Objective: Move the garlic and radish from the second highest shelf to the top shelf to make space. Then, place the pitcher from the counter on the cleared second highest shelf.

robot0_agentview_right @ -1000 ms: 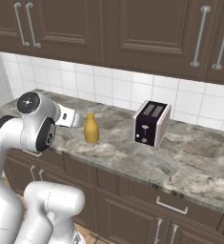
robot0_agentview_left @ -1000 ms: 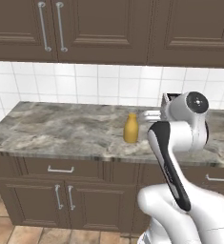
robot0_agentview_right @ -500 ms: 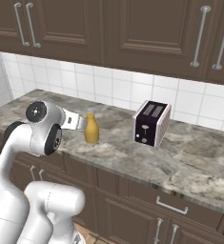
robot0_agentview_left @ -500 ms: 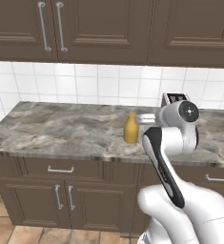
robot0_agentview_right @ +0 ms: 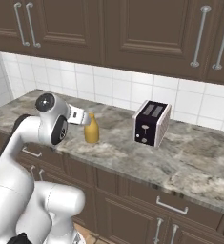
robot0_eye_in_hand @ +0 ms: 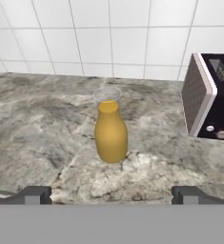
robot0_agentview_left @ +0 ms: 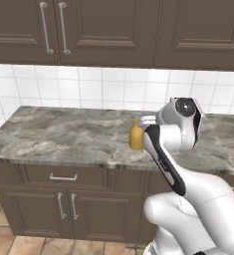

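The end effector (robot0_eye_in_hand: 111,195) is released: its two dark fingertips (robot0_eye_in_hand: 33,194) stand wide apart at the bottom of the hand view, and nothing is between them. It hangs above the counter (robot0_eye_in_hand: 42,124) and points toward the tiled wall (robot0_eye_in_hand: 108,38).

The pitcher (robot0_eye_in_hand: 110,131) stands upright on the counter, straight ahead of the end effector and in line with the gap between the fingertips, but apart from them. It is an orange-yellow jug with a pale, clear rim on top. In the right base view the pitcher (robot0_agentview_right: 91,129) is just in front of the end effector (robot0_agentview_right: 80,117), near but not touching. In the left base view the arm covers part of the pitcher (robot0_agentview_left: 135,135), and only its left side is visible.

The toaster (robot0_eye_in_hand: 212,97) stands on the counter ahead and to the right of the end effector, well apart from the pitcher. In the right base view the toaster (robot0_agentview_right: 152,123) is also on the far side of the pitcher from the end effector.

Dark brown cabinets (robot0_agentview_right: 132,28) hang on the wall above the end effector, and more cabinets (robot0_agentview_left: 63,209) are under the counter (robot0_agentview_left: 58,134).
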Robot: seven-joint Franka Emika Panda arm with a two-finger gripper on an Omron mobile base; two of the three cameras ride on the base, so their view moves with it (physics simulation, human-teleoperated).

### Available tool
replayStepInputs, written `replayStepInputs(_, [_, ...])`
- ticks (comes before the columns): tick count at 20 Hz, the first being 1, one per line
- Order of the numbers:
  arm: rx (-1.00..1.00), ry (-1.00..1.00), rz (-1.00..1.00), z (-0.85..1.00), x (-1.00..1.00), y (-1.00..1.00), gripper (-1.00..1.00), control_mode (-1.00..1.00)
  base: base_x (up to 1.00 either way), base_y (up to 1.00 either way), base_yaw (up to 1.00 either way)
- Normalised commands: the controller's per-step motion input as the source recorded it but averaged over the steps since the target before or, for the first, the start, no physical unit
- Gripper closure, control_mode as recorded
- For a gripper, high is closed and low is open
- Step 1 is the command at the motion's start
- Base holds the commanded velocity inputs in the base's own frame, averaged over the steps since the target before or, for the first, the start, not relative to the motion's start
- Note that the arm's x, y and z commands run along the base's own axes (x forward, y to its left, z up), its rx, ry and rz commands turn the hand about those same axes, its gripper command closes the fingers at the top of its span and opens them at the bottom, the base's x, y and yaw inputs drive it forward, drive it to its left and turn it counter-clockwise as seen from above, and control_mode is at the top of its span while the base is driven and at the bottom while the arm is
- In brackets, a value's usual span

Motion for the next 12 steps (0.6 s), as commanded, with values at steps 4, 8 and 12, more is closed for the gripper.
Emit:
replayStepInputs(4, [-0.02, 0.01, 0.0, -0.22, 0.2, 0.0, -1.0, -1.0, 0.0, 0.0, 0.0])
replayStepInputs(8, [0.0, 0.0, 0.0, -0.22, 0.15, 0.0, -1.0, -1.0, 0.0, 0.0, 0.0])
replayStepInputs(12, [0.0, 0.0, 0.0, -0.19, 0.16, 0.0, -1.0, -1.0, 0.0, 0.0, 0.0])
